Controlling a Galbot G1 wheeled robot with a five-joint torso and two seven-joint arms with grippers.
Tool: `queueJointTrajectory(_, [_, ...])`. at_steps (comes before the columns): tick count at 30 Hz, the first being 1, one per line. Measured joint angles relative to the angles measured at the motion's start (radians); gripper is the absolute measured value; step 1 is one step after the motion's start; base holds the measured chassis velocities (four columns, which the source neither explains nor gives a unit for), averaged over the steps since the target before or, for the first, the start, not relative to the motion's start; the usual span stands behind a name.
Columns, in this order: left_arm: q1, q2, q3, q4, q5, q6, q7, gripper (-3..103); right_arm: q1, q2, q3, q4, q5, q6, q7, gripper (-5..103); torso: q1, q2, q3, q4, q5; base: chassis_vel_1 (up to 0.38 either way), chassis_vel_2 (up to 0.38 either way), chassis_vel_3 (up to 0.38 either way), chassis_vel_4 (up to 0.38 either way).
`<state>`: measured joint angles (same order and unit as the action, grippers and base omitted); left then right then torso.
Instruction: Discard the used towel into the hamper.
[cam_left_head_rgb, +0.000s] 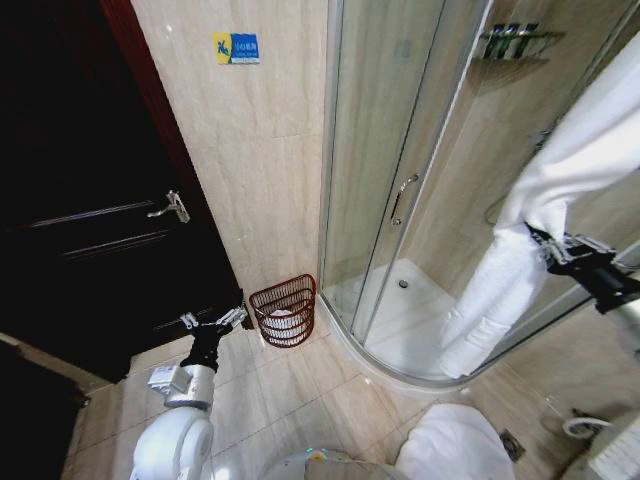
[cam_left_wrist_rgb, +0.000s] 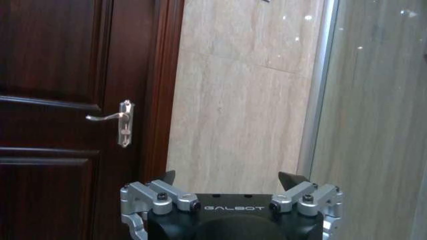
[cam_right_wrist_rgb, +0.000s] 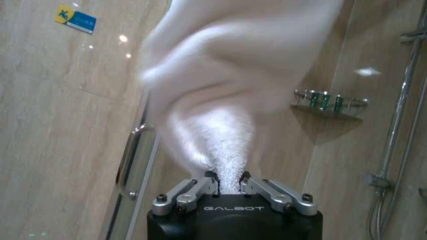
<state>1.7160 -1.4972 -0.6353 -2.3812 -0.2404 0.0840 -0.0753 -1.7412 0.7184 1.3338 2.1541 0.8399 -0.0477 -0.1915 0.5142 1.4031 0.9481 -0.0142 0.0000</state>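
In the head view the right gripper (cam_left_head_rgb: 548, 248) is sitting at the right edge of the frame, a little above mid-height, and it is pinching a white towel (cam_left_head_rgb: 520, 250). The towel is hanging in a long fold from the upper right corner down toward the lower middle right, its bottom end dangling in front of the curved shower enclosure (cam_left_head_rgb: 400, 200) and its raised white tray. In the right wrist view the fingertips (cam_right_wrist_rgb: 212, 181) are pressing together on a narrow bunch of the terry cloth, with the rest of the towel (cam_right_wrist_rgb: 227, 85) spreading wide above them and a shelf of small bottles (cam_right_wrist_rgb: 327, 102) showing on the tiled wall behind.

The hamper (cam_left_head_rgb: 285, 310) is standing on the floor tiles just left of centre in the head view, tucked into the corner between the beige tiled wall and the shower's glass edge, with something white lying inside it. Open floor is lying between the hamper and the towel, bounded by the curved lip of the shower tray.

The left gripper (cam_left_head_rgb: 214, 322) is hovering low at the lower left, just beside the hamper's left rim, near the dark wooden door (cam_left_head_rgb: 90, 200). In the left wrist view its fingers (cam_left_wrist_rgb: 167, 178) are standing spread apart, gripping nothing, facing the door handle (cam_left_wrist_rgb: 117, 120) and the tiled wall.
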Motion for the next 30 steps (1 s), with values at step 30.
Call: queueJointTrajectory(30, [0.000,0.000,0.000,0.000,0.000,0.000,0.000,100,0.046,0.211,-0.152,0.038,0.329,-0.080,0.342,12,0.000,0.000,0.000,-0.0004,-0.0008,0.000,0.000,0.000,0.000])
